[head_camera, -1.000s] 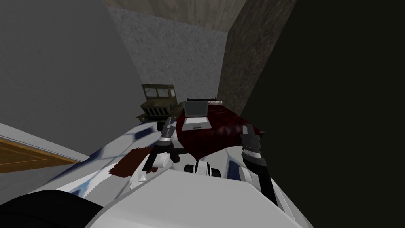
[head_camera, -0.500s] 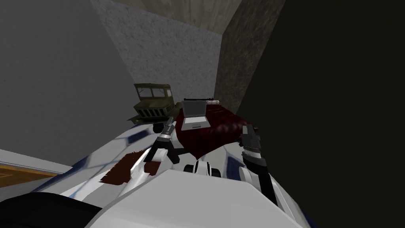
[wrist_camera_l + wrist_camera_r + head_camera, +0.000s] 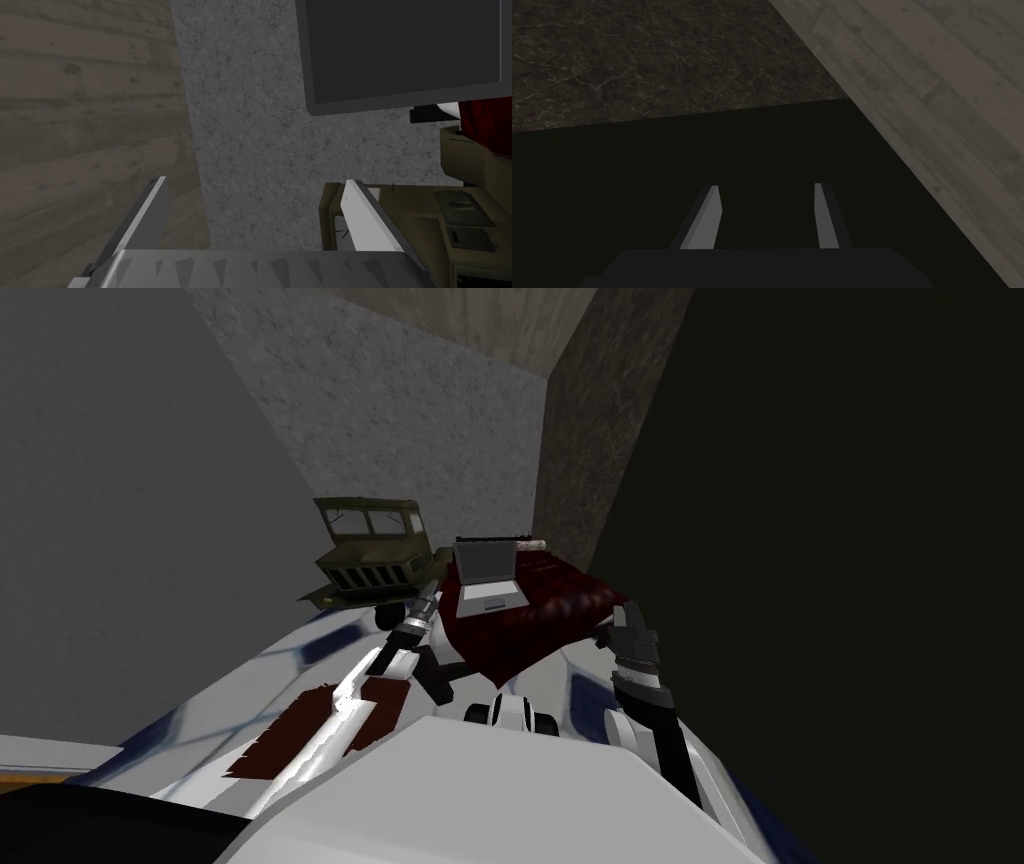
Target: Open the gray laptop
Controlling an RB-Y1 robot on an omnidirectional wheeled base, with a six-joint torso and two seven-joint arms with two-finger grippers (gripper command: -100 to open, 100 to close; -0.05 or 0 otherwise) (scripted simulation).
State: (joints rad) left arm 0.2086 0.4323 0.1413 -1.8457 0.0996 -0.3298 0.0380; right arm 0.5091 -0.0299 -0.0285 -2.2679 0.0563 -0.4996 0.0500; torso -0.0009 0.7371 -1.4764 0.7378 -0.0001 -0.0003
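The gray laptop (image 3: pixel 488 578) lies on a dark red cover (image 3: pixel 545 623) with its lid standing upright and the keyboard facing me. My left gripper (image 3: pixel 430 593) reaches out just left of the laptop's front corner, between it and an olive truck. In the left wrist view this gripper (image 3: pixel 255 205) is open and holds nothing; past its fingers (image 3: pixel 367 217) a dark panel with a gray rim (image 3: pixel 400 50) shows, which looks like the laptop's screen. My right gripper (image 3: pixel 628 623) hangs at the cover's right edge, open (image 3: pixel 767 215) and holding nothing.
An olive toy truck (image 3: pixel 370 553) stands close to the left of the laptop, also near the left fingers (image 3: pixel 450 215). A black bar and a white roll (image 3: pixel 530 544) lie behind the laptop. The cover rests on a white and blue patterned surface (image 3: pixel 250 688). A black area (image 3: pixel 850 588) lies to the right.
My left arm has shifted only slightly, its gripper staying near the laptop and truck. My head view has swung, so the scene slid left. The laptop and right arm are unmoved.
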